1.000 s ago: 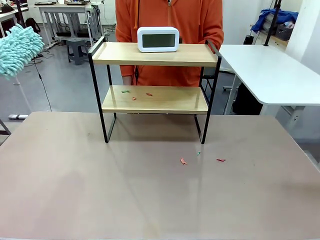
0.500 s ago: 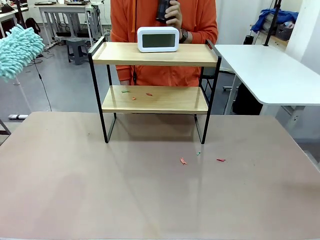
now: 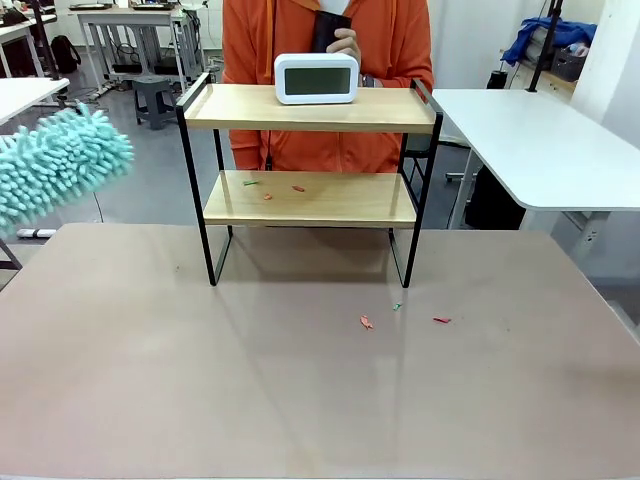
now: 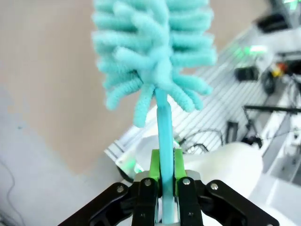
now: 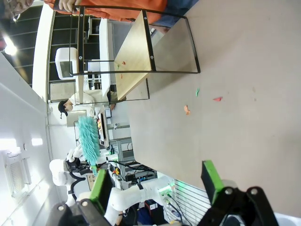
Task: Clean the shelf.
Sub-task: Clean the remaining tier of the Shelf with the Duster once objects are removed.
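The shelf (image 3: 310, 110) stands at the table's far middle, a black frame with two wooden boards. A white clock (image 3: 316, 78) sits on its top board. Small red and green scraps (image 3: 268, 190) lie on the lower board, and more scraps (image 3: 367, 322) lie on the table in front. A fluffy teal duster (image 3: 60, 170) hangs at the far left, well left of the shelf. My left gripper (image 4: 162, 165) is shut on the handle below the duster head (image 4: 150, 52). My right gripper (image 5: 156, 183) is open and holds nothing, over the table far from the shelf (image 5: 134, 52).
A person in an orange top (image 3: 330, 40) stands behind the shelf, holding a dark object (image 3: 328, 25) in one hand above the clock. A white side table (image 3: 540, 140) stands at the right. The brown tabletop (image 3: 300, 400) stretches in front of the shelf.
The duster has swung down and right, toward the shelf. The person raised a hand with a dark object to chest height.
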You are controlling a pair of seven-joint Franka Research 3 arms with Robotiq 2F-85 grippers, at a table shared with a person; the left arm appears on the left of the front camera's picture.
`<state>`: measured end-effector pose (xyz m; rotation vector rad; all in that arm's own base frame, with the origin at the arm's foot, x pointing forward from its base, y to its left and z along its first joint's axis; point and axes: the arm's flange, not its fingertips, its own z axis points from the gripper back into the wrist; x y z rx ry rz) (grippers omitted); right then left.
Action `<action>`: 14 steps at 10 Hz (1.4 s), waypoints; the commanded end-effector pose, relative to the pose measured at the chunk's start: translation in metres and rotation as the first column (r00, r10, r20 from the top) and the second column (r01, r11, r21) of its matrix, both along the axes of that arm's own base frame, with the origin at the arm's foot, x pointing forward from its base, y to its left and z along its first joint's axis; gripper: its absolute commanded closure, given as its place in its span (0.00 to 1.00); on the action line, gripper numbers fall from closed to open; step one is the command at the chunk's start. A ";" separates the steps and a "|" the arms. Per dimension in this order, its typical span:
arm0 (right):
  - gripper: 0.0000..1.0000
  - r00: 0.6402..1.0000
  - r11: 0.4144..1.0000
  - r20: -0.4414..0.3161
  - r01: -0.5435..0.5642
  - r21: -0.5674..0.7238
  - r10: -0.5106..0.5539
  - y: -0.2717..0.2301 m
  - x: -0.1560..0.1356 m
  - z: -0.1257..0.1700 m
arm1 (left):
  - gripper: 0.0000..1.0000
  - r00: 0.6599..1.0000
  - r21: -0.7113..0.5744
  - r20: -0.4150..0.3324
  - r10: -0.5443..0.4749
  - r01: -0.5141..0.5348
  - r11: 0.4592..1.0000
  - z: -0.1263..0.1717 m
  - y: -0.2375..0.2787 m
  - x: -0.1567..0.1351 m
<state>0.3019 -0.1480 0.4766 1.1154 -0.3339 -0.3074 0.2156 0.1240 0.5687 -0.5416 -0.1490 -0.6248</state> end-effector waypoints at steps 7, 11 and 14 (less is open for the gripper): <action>0.00 0.999 1.000 0.035 -0.004 0.008 0.004 0.000 0.002 0.000 | 0.88 0.971 0.055 -0.076 -0.228 0.233 0.971 -0.015 -0.096 0.053; 0.00 0.999 1.000 0.035 -0.004 0.008 0.004 0.000 0.002 0.000 | 0.88 0.971 0.055 -0.076 -0.228 0.233 0.971 -0.015 -0.096 0.053; 0.00 0.999 1.000 0.035 -0.004 0.008 0.004 0.000 0.002 0.000 | 0.88 0.967 0.012 -0.113 -0.226 0.229 0.973 -0.015 -0.137 0.071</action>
